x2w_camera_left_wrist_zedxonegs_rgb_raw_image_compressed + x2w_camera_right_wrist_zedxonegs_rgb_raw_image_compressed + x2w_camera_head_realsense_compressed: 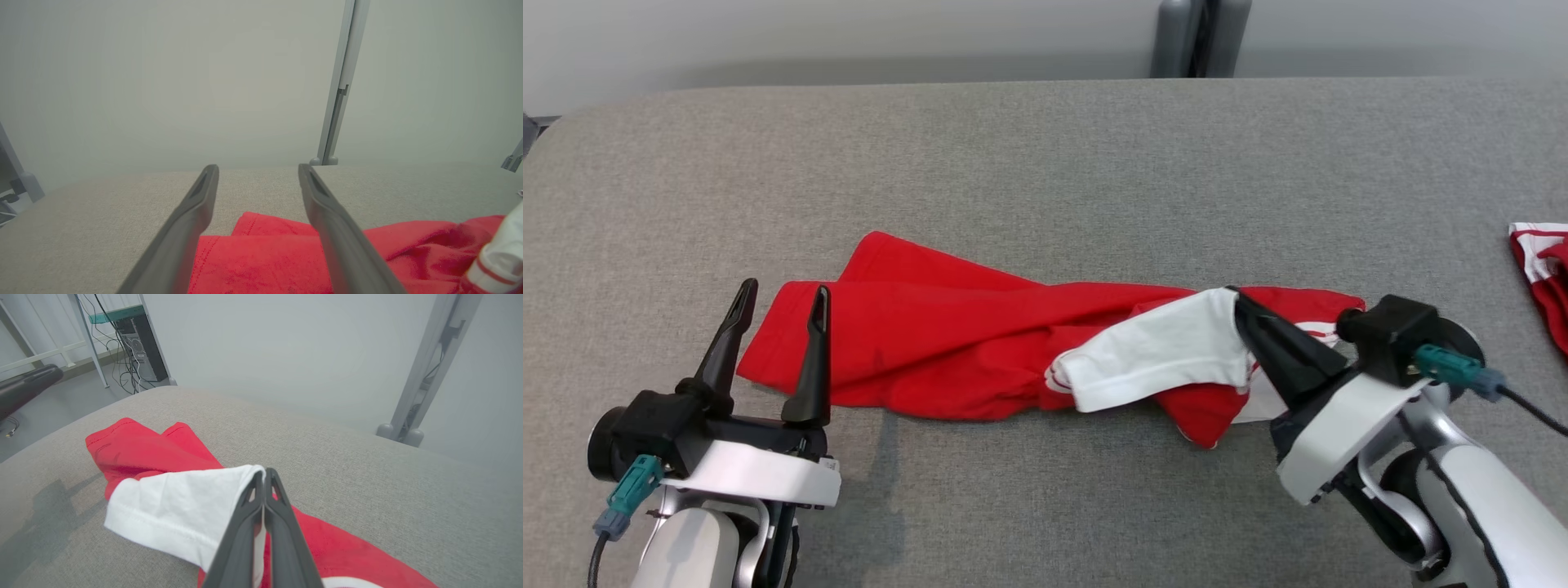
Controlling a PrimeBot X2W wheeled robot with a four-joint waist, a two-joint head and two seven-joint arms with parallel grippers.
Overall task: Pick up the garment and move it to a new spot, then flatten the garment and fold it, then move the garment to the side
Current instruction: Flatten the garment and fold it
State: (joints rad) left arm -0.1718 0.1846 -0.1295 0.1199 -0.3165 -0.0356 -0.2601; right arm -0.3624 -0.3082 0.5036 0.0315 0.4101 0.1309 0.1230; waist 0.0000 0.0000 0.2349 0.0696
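This looks like a robotics lab or a test room. A computer tower [137, 347] stands on the bare floor [61, 404] at the far left, with loose cables [130, 377] beside it. Plain pale partition walls [286, 347] and grey metal posts [429, 363] surround a wide tabletop [347, 465] covered in grey fabric.

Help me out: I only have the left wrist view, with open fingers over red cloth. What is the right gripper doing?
Observer: The right gripper is shut on a white sleeve at the right end of the garment.
Operator: Is the garment spread flat?
Observer: No. In the head view it lies bunched in a long strip across the table.
Operator: Anything else on the table?
Observer: Yes, another red and white cloth lies at the right edge of the head view.
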